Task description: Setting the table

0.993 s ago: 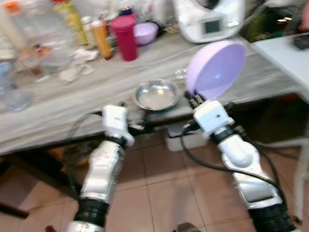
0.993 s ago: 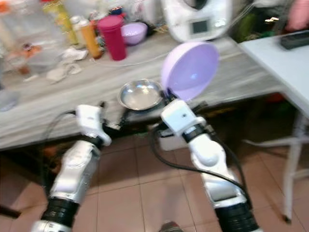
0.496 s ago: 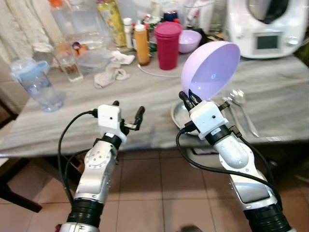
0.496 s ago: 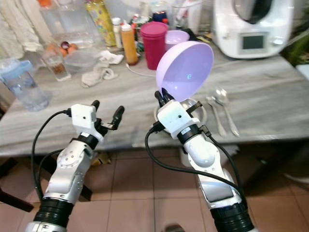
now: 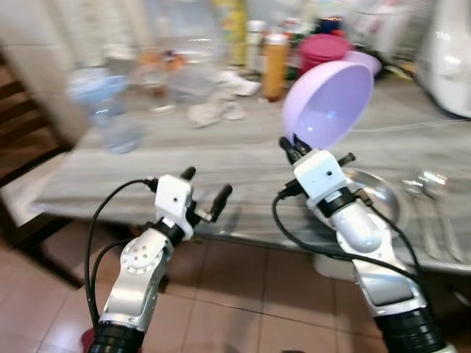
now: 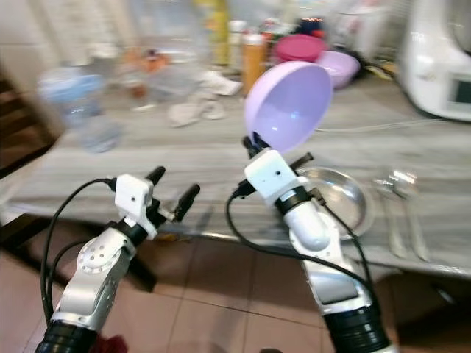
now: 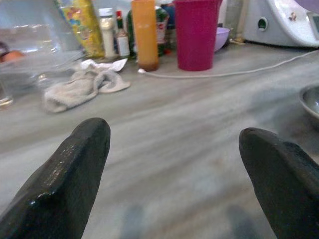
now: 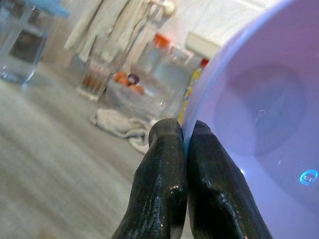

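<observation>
My right gripper (image 5: 288, 144) is shut on the rim of a lilac plastic bowl (image 5: 327, 105), held up on edge above the table's front edge; its fingers (image 8: 167, 164) pinch the bowl's rim (image 8: 259, 114). A steel bowl (image 5: 375, 195) sits on the grey table (image 5: 184, 169) just right of that arm. Two spoons (image 6: 401, 184) lie right of the steel bowl. My left gripper (image 5: 204, 188) hovers open at the table's front edge, with its fingers (image 7: 65, 169) spread over bare tabletop.
Along the back stand an orange bottle (image 7: 144, 32), a magenta cup (image 7: 195, 32), a second lilac bowl (image 6: 337, 65), a crumpled cloth (image 7: 82, 82), a water jug (image 5: 99, 103), jars and a white kitchen machine (image 6: 441, 59) with a cord. A dark chair (image 5: 22, 147) stands at left.
The camera has swung left, shifting the table's things rightward in view. My right gripper still holds the lilac bowl up. The left gripper stays open near the table edge.
</observation>
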`<state>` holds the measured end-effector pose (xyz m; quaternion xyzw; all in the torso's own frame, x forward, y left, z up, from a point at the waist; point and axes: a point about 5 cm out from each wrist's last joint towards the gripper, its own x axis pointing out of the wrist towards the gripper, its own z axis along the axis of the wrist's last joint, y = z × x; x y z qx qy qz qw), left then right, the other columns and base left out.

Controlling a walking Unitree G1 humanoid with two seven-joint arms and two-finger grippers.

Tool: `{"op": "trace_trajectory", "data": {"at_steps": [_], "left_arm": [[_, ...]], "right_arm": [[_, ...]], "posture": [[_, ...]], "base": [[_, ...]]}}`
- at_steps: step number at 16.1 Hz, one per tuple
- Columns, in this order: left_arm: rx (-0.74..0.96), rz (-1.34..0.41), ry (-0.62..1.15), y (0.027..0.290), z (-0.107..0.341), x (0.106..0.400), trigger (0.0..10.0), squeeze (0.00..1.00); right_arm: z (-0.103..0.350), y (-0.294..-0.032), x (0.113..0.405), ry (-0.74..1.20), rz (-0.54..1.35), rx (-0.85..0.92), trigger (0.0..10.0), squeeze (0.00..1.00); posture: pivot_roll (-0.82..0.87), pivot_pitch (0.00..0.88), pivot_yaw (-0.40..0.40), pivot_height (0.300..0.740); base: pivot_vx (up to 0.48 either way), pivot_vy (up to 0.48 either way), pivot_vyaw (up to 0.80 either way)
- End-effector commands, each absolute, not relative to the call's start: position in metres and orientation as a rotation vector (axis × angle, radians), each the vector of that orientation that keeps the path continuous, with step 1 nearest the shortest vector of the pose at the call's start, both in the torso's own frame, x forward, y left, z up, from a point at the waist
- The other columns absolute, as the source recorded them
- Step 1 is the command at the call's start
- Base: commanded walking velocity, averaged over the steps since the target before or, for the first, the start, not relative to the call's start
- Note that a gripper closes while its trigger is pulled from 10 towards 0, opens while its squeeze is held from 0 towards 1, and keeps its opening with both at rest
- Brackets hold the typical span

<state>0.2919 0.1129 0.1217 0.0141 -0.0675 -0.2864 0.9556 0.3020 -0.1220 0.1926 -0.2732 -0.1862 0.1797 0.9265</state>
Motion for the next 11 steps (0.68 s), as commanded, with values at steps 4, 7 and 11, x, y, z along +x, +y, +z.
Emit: {"op": "trace_trajectory", "data": {"at_steps": [4,7,11], "left_arm": [[0.098,-0.829,-0.146,0.104,0.123,0.272,10.0,0.0],[0.127,-0.893,-0.142,0.103,0.125,0.268,10.0,0.0],[0.136,-0.928,-0.159,0.1,0.128,0.267,10.0,0.0]], "right_arm": [[0.189,-0.139,0.313,-0.258,0.365,-0.586,10.0,0.0],[0.194,-0.155,0.322,-0.151,0.416,-0.592,10.0,0.0],[0.205,-0.171,0.332,0.02,0.559,-0.557,10.0,0.0]], "posture": [[-0.26,0.095,0.062,0.74],[-0.27,0.109,0.061,0.74],[-0.27,0.116,0.051,0.74]], "base": [[0.0,0.0,0.0],[0.0,0.0,0.0],[0.0,0.0,0.0]]}}
